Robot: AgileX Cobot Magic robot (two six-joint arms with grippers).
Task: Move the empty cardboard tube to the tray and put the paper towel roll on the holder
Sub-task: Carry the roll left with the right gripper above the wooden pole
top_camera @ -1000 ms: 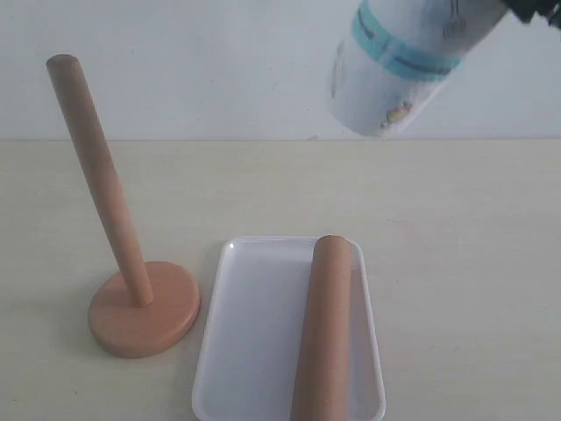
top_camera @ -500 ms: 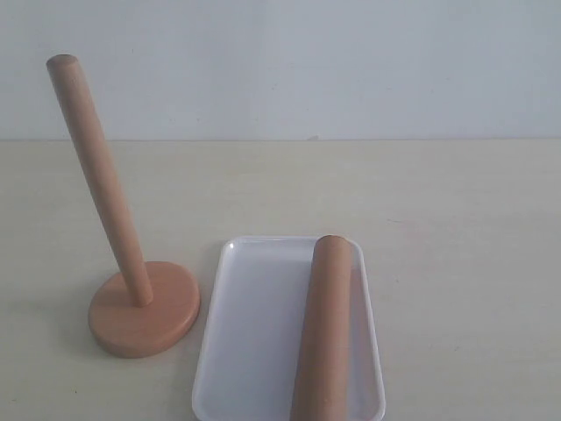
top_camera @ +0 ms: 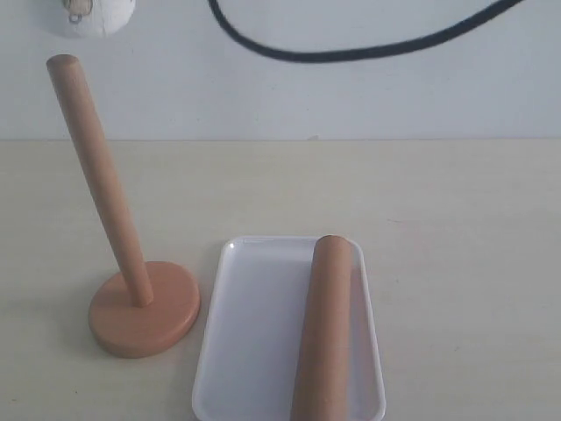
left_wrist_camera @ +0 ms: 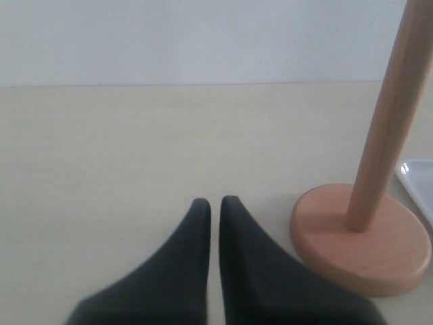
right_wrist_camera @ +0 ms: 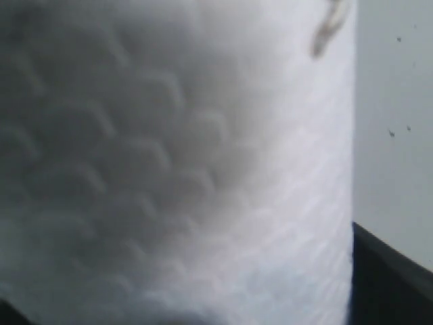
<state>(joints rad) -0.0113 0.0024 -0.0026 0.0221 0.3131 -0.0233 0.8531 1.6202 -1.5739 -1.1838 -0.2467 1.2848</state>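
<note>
The paper towel roll hangs at the top left edge of the exterior view, just above the rounded top of the holder's rod; only its lower end shows. The roll's embossed white paper fills the right wrist view, held in my right gripper, of which one dark finger shows beside it. The holder's disc base stands on the table. The empty cardboard tube lies lengthwise in the white tray. My left gripper is shut and empty, low over the table beside the holder base.
A black cable loops across the top of the exterior view. The tray's corner shows just past the holder in the left wrist view. A pale wall stands behind the light wooden table.
The roll has travelled from the upper right, out of view for a moment, to the upper left above the holder's rod. The cable has come into view. Holder, tray and tube have not moved.
</note>
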